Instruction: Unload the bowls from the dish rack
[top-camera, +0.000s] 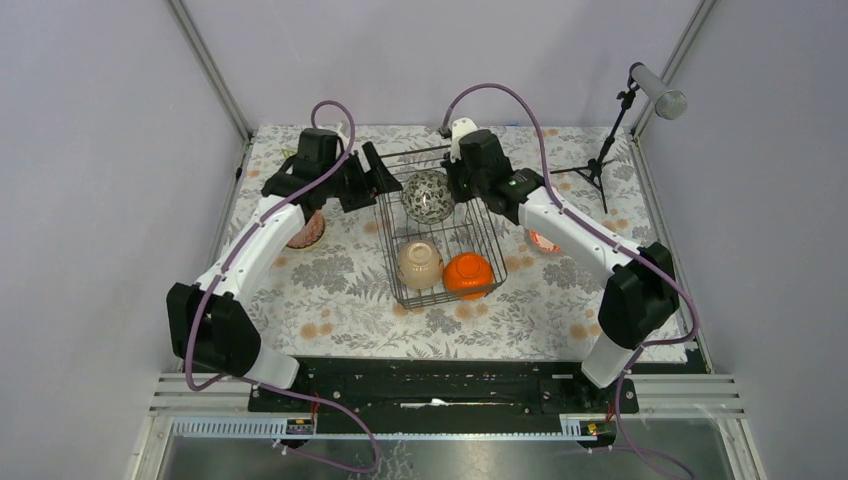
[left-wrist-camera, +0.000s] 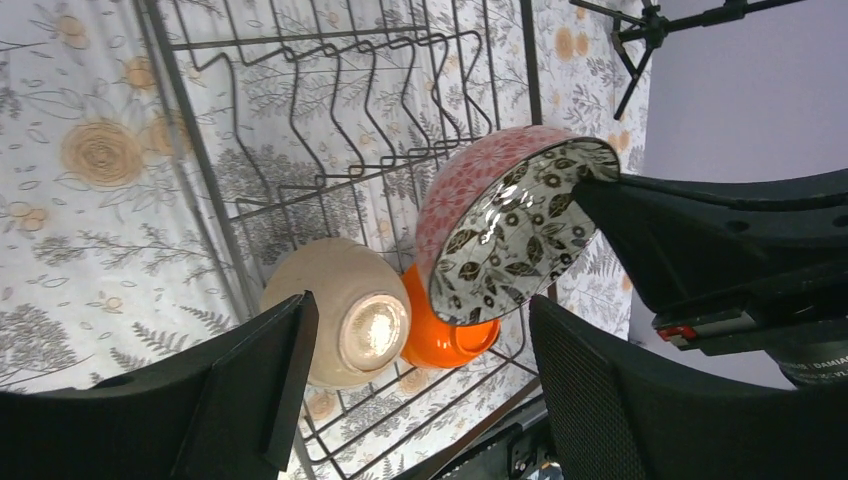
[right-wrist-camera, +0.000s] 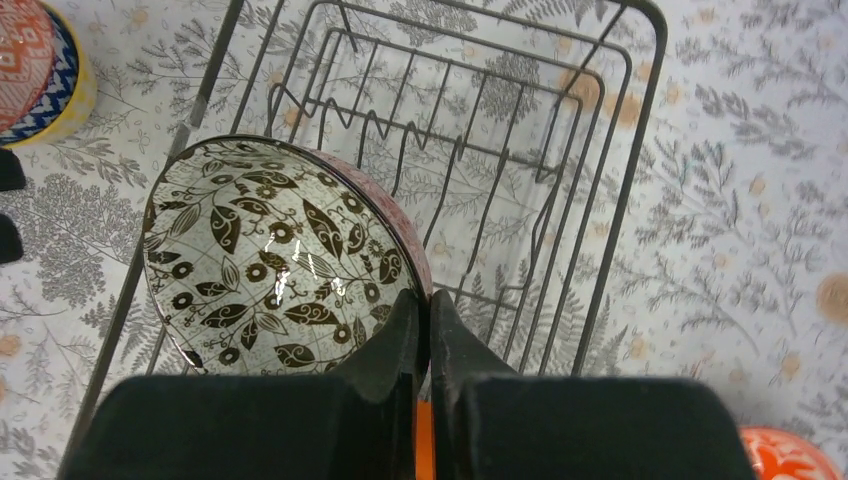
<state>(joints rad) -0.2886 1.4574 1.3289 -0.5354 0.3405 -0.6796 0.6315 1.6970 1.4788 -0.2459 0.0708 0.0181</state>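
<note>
Pink leaf-lined bowl (top-camera: 428, 195) held tilted above black wire dish rack (top-camera: 452, 232); beige bowl (top-camera: 420, 263) inverted beside orange bowl (top-camera: 468, 274)

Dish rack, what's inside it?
An upside-down beige bowl and an orange bowl beside it; above the rack, a pink leafy bowl, tilted, pinched by the right hand. Whatever lies under the beige bowl is covered.

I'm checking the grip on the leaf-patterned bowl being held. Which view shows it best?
Right wrist: the bowl is large in the frame, its rim pinched in the right tool. Left wrist shows it side-on, with its pink outside; the top view shows it small.
</note>
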